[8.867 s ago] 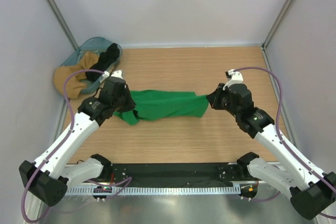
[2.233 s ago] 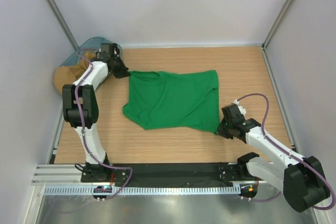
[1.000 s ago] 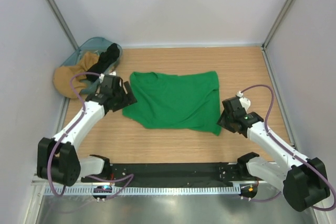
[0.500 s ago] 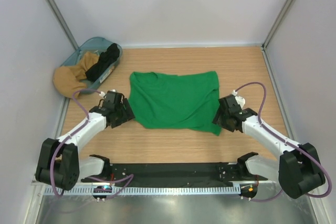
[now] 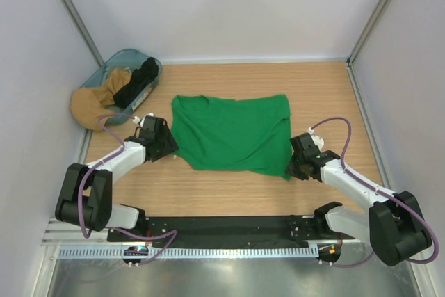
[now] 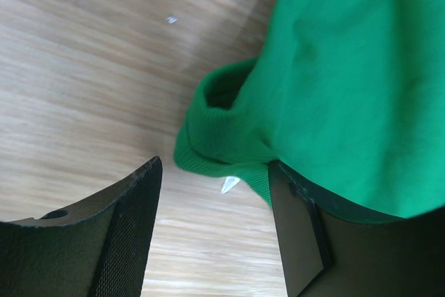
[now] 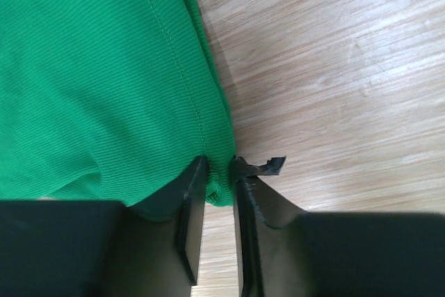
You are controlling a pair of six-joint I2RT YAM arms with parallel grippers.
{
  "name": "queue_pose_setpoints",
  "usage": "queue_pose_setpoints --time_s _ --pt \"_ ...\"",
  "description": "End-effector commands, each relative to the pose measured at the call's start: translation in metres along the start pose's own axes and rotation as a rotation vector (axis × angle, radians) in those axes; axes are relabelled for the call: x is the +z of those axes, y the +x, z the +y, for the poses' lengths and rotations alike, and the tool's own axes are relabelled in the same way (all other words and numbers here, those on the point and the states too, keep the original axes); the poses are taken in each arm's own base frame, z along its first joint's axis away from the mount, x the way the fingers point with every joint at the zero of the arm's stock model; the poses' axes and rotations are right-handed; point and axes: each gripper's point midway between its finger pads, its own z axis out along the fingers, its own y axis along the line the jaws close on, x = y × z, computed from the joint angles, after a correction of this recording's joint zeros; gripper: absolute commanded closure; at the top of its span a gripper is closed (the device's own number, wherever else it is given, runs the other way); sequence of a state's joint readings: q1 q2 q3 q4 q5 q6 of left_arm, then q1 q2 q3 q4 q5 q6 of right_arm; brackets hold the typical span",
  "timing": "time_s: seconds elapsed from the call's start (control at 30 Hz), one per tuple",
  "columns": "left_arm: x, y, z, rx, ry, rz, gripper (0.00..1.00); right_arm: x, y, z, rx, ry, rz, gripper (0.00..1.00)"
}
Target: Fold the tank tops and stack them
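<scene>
top: green top [image 5: 233,132] lay flat on table [image 5: 327,102]; black top [image 5: 138,83] in bin [image 5: 125,55], far left.
left wrist: left gripper [image 6: 214,172] gaped wide astride green top's rolled corner, gripping nothing.
right wrist: right gripper [image 7: 219,168] pinched nearly closed on its hem corner.

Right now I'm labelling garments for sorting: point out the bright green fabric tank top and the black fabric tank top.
bright green tank top [image 5: 233,133]: top external view, middle of the spread body.
black tank top [image 5: 137,85]: top external view, middle of the crumpled heap.
</scene>
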State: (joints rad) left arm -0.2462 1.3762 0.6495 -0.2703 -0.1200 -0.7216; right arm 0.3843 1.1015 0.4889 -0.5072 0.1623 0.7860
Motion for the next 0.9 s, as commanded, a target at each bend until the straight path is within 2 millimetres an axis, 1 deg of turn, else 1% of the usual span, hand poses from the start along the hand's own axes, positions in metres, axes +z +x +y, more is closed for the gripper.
queue_pose_setpoints --time_s 0.0,0.03,0.07,0.13,0.17,0.2,0.23,0.27,0.3,0.33,0.37,0.43,0.5,0.57,0.6,0.63,0.67,0.7,0.77,0.8,0.87 --pt "0.001 -0.027 -0.026 -0.045 0.095 -0.081 0.37 0.003 -0.003 0.007 0.013 -0.031 -0.016 0.76" --pt "0.001 -0.027 -0.028 -0.046 0.099 -0.080 0.37 0.003 -0.003 0.007 0.015 -0.031 -0.016 0.80" --pt "0.002 -0.029 -0.030 -0.055 0.110 -0.086 0.40 0.003 -0.002 0.007 0.010 -0.030 -0.011 0.87" --pt "0.003 -0.030 -0.031 -0.055 0.112 -0.095 0.43 0.003 -0.002 0.008 0.009 -0.032 -0.011 0.96" --pt "0.005 -0.031 -0.030 -0.053 0.107 -0.097 0.50 0.003 -0.003 0.009 0.012 -0.037 -0.012 0.99" --pt "0.006 -0.033 -0.029 -0.053 0.098 -0.108 0.54 0.003 -0.003 0.010 0.008 -0.040 -0.011 0.99" --pt "0.008 -0.035 -0.029 -0.051 0.093 -0.110 0.63 0.002 -0.003 0.009 0.010 -0.039 -0.012 0.99" --pt "0.012 -0.033 -0.028 -0.047 0.083 -0.101 0.67 0.002 -0.003 0.010 0.005 -0.044 -0.014 0.99" --pt "0.013 -0.037 -0.030 -0.043 0.085 -0.105 0.72 0.001 -0.004 0.010 0.005 -0.043 -0.015 0.99" --pt "0.014 -0.037 -0.030 -0.041 0.081 -0.102 0.89 0.000 -0.005 0.010 0.004 -0.043 -0.020 0.99" --pt "0.015 -0.037 -0.030 -0.037 0.077 -0.099 1.00 -0.001 -0.005 0.009 0.004 -0.039 -0.017 0.99" --pt "0.011 -0.040 -0.027 -0.035 0.056 -0.103 1.00 -0.004 -0.005 0.007 0.000 -0.030 -0.017 0.99" --pt "0.000 -0.047 -0.026 -0.034 0.053 -0.129 1.00 -0.009 -0.007 0.004 0.000 -0.019 -0.029 0.99" --pt "-0.008 -0.046 -0.016 -0.016 0.010 -0.130 1.00 -0.014 -0.007 0.002 0.011 -0.012 -0.025 0.99" --pt "-0.019 -0.050 -0.015 -0.018 0.009 -0.152 1.00 -0.016 -0.006 0.001 0.014 -0.012 -0.023 0.99" --pt "-0.024 -0.046 -0.007 -0.010 -0.021 -0.141 1.00 -0.022 -0.008 0.003 0.023 -0.019 -0.029 0.99" --pt "-0.029 -0.046 -0.003 -0.011 -0.032 -0.145 1.00 -0.025 -0.009 0.002 0.028 -0.015 -0.033 0.99" --pt "-0.042 -0.044 0.000 -0.015 -0.028 -0.156 1.00 -0.029 -0.012 0.002 0.035 -0.021 -0.045 0.99" --pt "-0.052 -0.042 0.004 -0.030 -0.022 -0.169 1.00 -0.036 -0.011 -0.001 0.045 -0.004 -0.037 0.99" --pt "-0.059 -0.038 0.007 -0.033 -0.014 -0.169 1.00 -0.038 -0.011 -0.002 0.051 0.003 -0.031 0.99" --pt "-0.065 -0.029 0.008 -0.037 0.001 -0.147 1.00 -0.042 -0.004 -0.005 0.051 0.026 0.008 0.99"
